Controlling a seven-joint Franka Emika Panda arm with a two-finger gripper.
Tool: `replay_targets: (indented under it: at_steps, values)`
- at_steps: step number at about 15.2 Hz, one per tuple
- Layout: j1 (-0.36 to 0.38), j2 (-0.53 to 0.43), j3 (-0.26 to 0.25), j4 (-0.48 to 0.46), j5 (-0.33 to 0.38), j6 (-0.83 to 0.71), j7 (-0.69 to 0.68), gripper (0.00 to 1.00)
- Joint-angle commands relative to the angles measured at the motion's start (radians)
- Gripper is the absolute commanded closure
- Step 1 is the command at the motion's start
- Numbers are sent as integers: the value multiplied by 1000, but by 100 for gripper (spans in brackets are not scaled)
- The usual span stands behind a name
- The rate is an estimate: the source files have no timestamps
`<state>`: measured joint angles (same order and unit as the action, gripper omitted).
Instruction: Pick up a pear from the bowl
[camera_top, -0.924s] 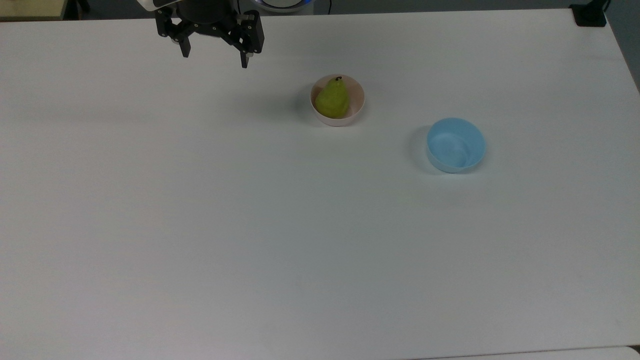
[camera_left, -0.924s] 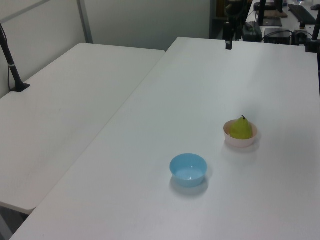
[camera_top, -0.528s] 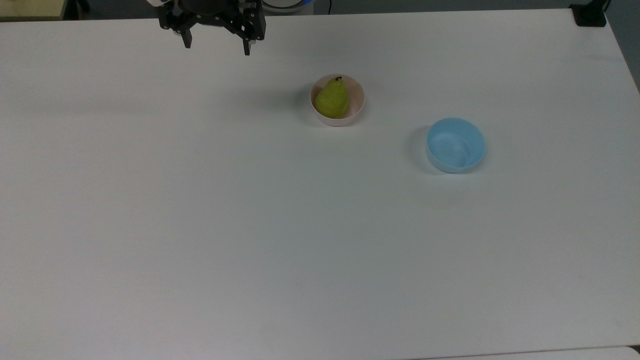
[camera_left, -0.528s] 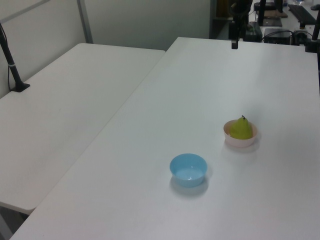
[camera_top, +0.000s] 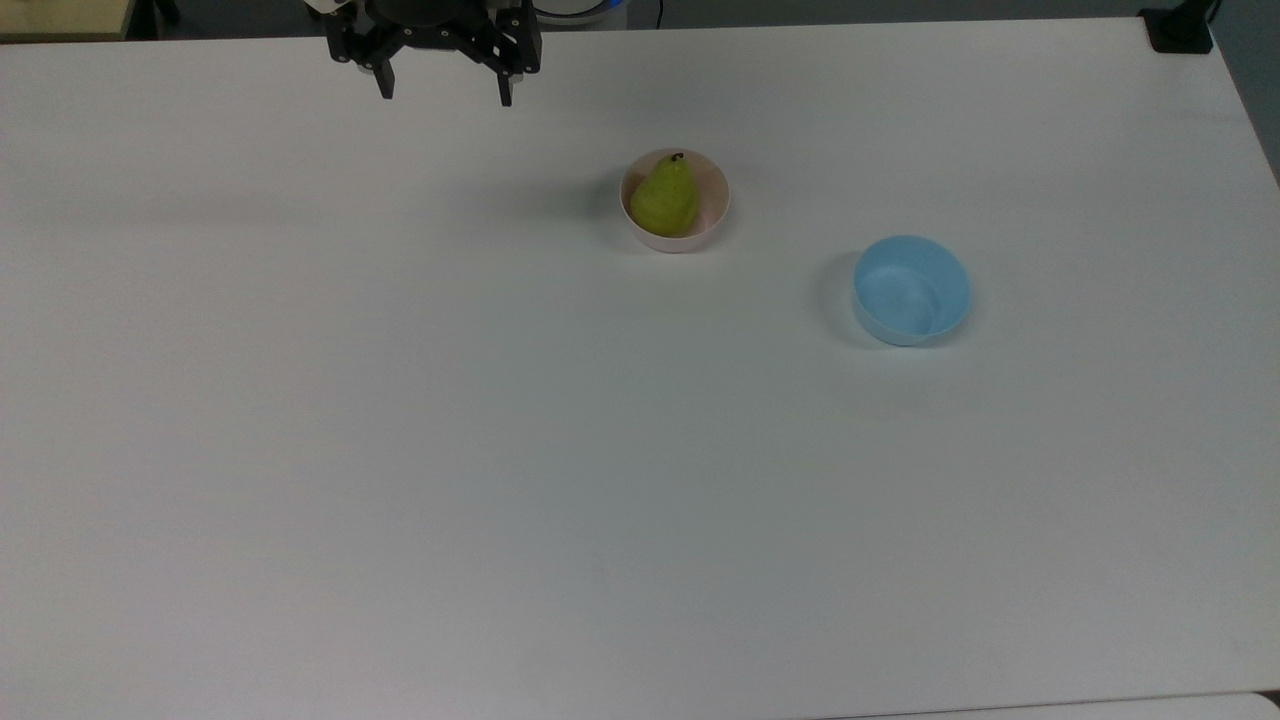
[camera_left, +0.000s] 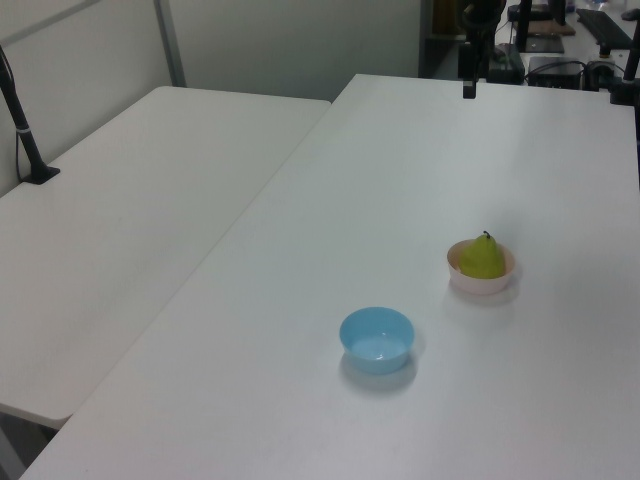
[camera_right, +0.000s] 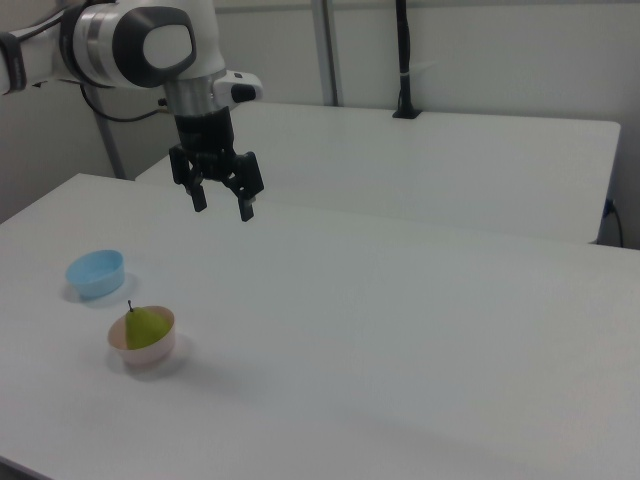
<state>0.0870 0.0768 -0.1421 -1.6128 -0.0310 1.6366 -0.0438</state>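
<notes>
Top view: the gripper (camera_top: 446, 97) sits a little further toward the top view's right than half a second ago, and higher toward the bench's far edge than 0.9 s ago; the pear and both bowls have not moved. Its jaws are spread wide and hold nothing, hanging above the bench (camera_top: 500, 450) well apart from the fruit.

The pear (camera_top: 665, 198) rests inside the pale pink bowl (camera_top: 712, 215), stem tip pointing toward the far edge, its wide base filling much of the bowl. In the right view the pear (camera_right: 146, 327) stands up above the bowl's (camera_right: 143, 352) rim. The light blue bowl (camera_top: 912, 291) stands apart, with nothing in it. Both bowls are round and smooth-sided; the bench is plain matte white.
</notes>
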Motion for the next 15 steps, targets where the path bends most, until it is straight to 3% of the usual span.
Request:
replay_targets:
  at_steps: [1,5,8,10,15]
  values:
    - [63,-8,-4,-9,11,-12,-16,0]
    - [209,3,-45,-10,5,-14,-22,0]
    - [278,14,-50,-25,6,-24,-27,0]
    - [324,14,-50,-88,3,-20,-45,0]
    - [378,93,-39,-174,-36,-5,-79,0]
